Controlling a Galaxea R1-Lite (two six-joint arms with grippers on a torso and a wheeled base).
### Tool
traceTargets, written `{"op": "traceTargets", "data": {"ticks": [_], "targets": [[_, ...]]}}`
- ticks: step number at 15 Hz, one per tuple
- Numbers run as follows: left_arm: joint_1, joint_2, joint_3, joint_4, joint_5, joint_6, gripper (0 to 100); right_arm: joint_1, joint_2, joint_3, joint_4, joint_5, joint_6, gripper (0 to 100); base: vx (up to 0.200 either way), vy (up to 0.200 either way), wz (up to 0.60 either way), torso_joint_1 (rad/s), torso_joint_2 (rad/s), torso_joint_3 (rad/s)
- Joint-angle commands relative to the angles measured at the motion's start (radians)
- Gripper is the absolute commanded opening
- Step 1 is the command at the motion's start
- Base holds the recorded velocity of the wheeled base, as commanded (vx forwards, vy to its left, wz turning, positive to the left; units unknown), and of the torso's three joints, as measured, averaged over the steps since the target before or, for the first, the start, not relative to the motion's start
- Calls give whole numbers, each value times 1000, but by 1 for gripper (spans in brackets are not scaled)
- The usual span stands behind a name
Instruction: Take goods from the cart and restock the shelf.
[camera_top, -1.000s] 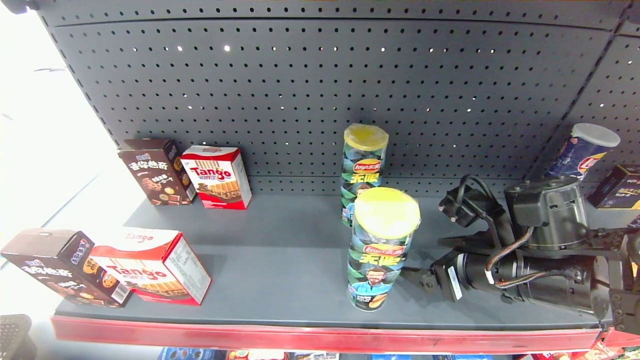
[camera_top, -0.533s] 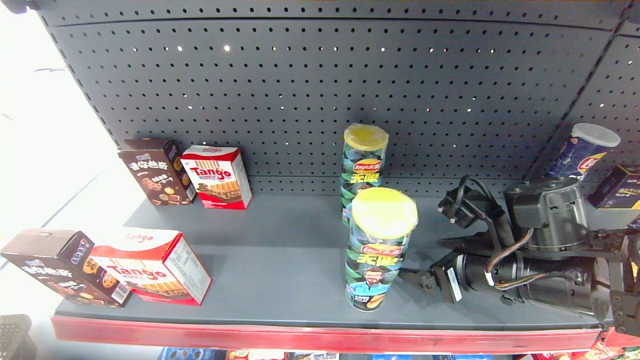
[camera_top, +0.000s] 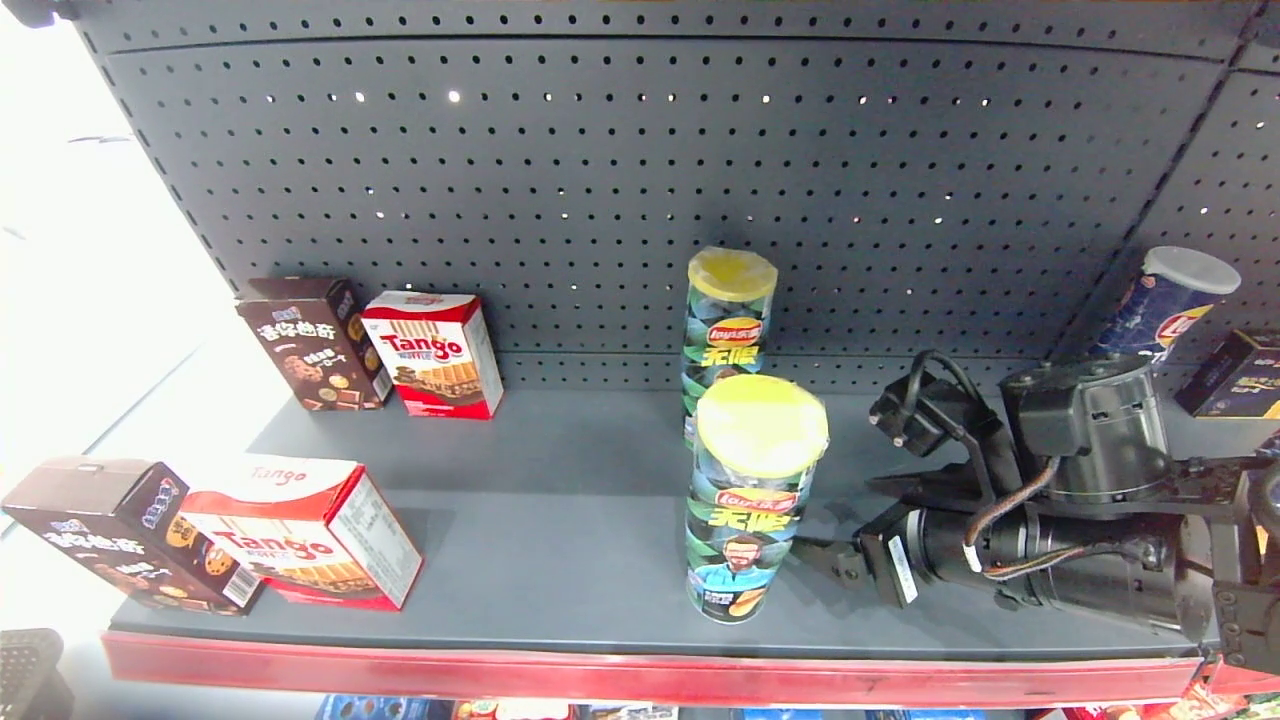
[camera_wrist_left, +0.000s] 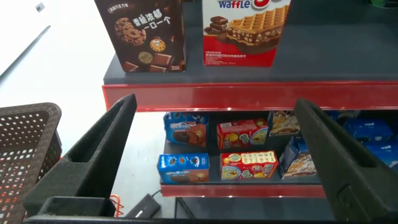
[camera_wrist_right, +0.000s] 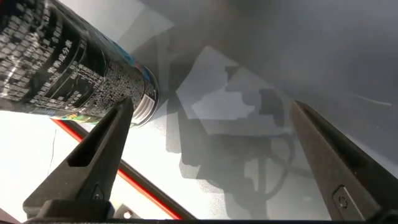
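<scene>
Up close, chip can (camera_wrist_right: 81, 68) just beside wide-apart right jaws.

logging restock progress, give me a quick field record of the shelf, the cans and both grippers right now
shelf: grey board, red front edge
front can: upright near the front edge, yellow lid
back can: upright behind it, by the pegboard
right gripper: open, over the shelf beside the front can, gripping nothing
left gripper: open, empty, facing the shelf's red edge
boxes: four at the shelf's left, two at the back, two at the front
basket: dark, near the left gripper
</scene>
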Motion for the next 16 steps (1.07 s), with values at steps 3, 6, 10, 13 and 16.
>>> {"op": "traceTargets", "data": {"ticks": [3,6,10,13,16], "targets": [[0,2,0,0,0,0,100,-1,1,0,-2,2,0,100,0,0,0,0,0,0],[0,2,0,0,0,0,100,-1,1,3,-7,2,-2,100,0,0,0,0,0,0],[0,2,0,0,0,0,100,-1,14,5,-22,0,-2,100,0,0,0,0,0,0],[0,2,0,0,0,0,100,-13,-19,9,-22,-4,0,100,0,0,0,0,0,0],[0,2,0,0,0,0,100,-79,-190,26,-22,-8,4,100,0,0,0,0,0,0]]}}
